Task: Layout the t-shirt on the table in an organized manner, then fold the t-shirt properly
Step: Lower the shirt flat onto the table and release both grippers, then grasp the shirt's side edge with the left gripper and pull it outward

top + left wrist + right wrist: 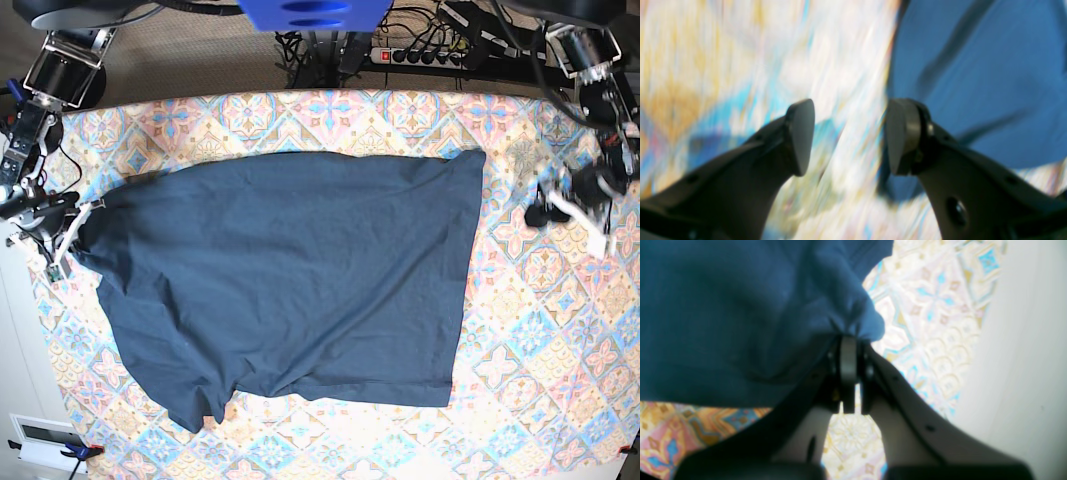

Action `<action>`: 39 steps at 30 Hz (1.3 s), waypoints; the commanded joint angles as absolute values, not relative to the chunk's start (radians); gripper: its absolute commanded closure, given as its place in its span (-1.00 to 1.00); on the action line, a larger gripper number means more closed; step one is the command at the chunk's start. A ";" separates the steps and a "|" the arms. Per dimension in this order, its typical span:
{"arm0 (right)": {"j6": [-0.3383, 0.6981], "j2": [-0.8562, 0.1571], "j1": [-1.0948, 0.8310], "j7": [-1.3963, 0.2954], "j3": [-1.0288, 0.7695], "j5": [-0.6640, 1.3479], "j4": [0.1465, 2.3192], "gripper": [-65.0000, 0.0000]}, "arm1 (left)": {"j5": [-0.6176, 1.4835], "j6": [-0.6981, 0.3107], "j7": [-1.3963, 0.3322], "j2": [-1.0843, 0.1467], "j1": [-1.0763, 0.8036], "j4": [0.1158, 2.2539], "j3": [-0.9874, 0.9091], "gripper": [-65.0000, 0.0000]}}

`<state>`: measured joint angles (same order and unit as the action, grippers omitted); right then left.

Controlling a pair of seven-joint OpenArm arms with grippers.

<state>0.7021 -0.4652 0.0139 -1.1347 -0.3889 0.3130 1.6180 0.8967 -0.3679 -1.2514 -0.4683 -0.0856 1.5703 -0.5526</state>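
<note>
The dark navy t-shirt [290, 290] lies spread over the middle of the patterned table [540, 330], with wrinkles and a sleeve at the lower left. My right gripper [78, 232], at the base view's left, is shut on a bunched edge of the shirt. The right wrist view shows this gripper [851, 343] pinching the t-shirt [740, 323] above the table [933, 323]. My left gripper [548, 208] is to the right of the shirt, blurred. In the left wrist view the gripper [851, 136] is open and empty, with the t-shirt [990, 83] beside it at the upper right.
A power strip with cables [420, 50] runs behind the table's far edge. A blue part [310, 12] hangs at the top centre. A pale floor [1023, 356] lies past the table edge near my right gripper. A dark object [45, 440] sits at the lower left.
</note>
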 commanded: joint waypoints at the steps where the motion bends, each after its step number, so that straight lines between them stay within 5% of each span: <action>1: 0.698 -0.487 0.019 -1.121 -0.397 0.320 1.639 0.85 | 0.911 -0.372 -1.244 -0.475 -0.053 1.583 -0.556 -0.05; 9: 0.698 -0.486 0.016 -1.116 -0.404 0.325 1.690 0.48 | 0.720 -0.372 -1.244 -0.325 0.209 1.422 -0.547 -0.07; 17: 0.698 -0.406 -0.007 -1.118 -0.395 0.326 1.902 0.48 | 0.590 -0.374 -1.164 -0.211 0.369 1.208 -0.530 -0.06; 28: 0.698 -0.381 -0.025 -1.115 -0.277 0.326 1.913 0.48 | 0.575 -0.374 -0.961 -0.203 0.397 1.086 -0.275 -0.04; 34: 0.698 -0.381 -0.025 -1.113 -0.265 0.326 1.913 0.48 | 0.585 -0.374 -0.944 -0.205 0.432 1.010 -0.271 0.48; 39: 0.698 -0.381 -0.025 -1.113 -0.265 0.326 1.911 0.48 | 0.587 -0.374 -0.943 -0.219 0.435 1.010 -0.302 0.38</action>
<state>0.7021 -0.3656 -0.0395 -1.1313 -0.2581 0.3172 1.8961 0.5709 -0.3679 -0.9619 -0.2001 0.4023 0.9913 -0.2947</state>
